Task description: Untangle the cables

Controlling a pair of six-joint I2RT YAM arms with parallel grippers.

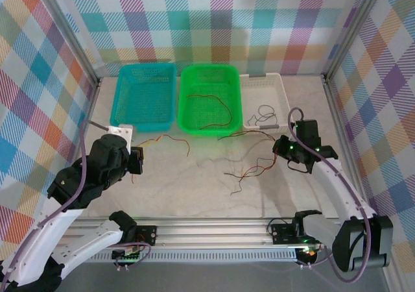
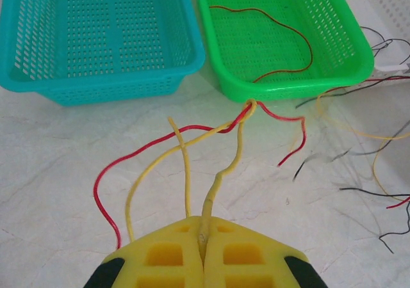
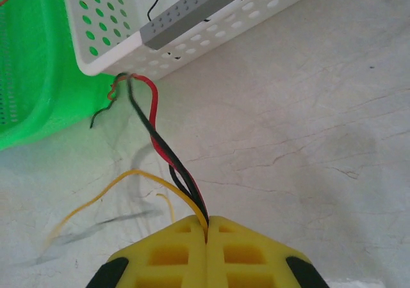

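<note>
Thin cables lie on the pale table in front of the baskets. My left gripper (image 1: 137, 159) (image 2: 205, 227) is shut on a yellow cable (image 2: 224, 173), which runs up to a knot with a red cable (image 2: 128, 157) by the green basket's front edge. My right gripper (image 1: 280, 148) (image 3: 206, 223) is shut on a twisted bundle of red and black cables (image 3: 168, 153) together with a yellow cable (image 3: 128, 176). The bundle stretches toward the white basket's corner. A loose tangle (image 1: 249, 170) lies between the two grippers. One red-brown cable (image 1: 211, 110) lies inside the green basket.
Three baskets stand in a row at the back: teal (image 1: 123, 107), green (image 1: 185, 104) and white (image 1: 282, 87), the last holding dark wires (image 1: 262, 117). Metal frame posts and checkered walls close in both sides. A rail runs along the near edge.
</note>
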